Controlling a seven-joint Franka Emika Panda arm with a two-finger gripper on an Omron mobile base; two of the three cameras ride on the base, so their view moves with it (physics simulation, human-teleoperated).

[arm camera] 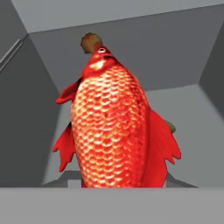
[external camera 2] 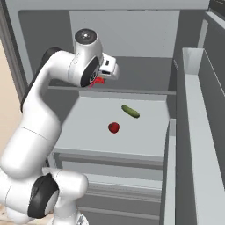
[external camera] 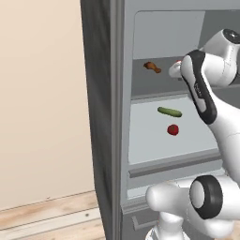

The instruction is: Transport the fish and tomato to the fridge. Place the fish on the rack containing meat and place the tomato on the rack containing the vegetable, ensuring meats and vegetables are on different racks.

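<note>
Hand view puts the fish [arm camera: 111, 127] square in front of the camera, red and scaly, its long axis running straight away from the pincer, head at the far end. The pincer is clamped on the fish at its near, tail end; the finger tips themselves are hidden behind the body. Just beyond the fish's head sits a small brown piece, the drumstick [arm camera: 91, 42], lying on the grey floor of the upper rack [arm camera: 175, 65].

Left base view shows the same drumstick [external camera: 152, 67] on the upper rack of the open fridge [external camera: 105, 117], with the arm's wrist reaching in at the right of it. On the lower rack [external camera: 145, 140] lie a cucumber [external camera: 169, 111] and, nearer and a little right of it, the tomato [external camera: 173, 130], the two apart.

Right base view catches a sliver of red, the fish [external camera 2: 97, 82], under the wrist at the level of the upper rack, while the cucumber [external camera 2: 130, 111] and tomato [external camera 2: 114, 127] rest below.

So the tomato looks already placed with the vegetable, and the fish is held at the front edge of the meat rack. What the coming move turns on: the drumstick lies dead ahead along the fish's long axis, very near its head. Carrying the fish farther in over the rack before letting go seems right; pushing too far in risks shoving the drumstick.
</note>
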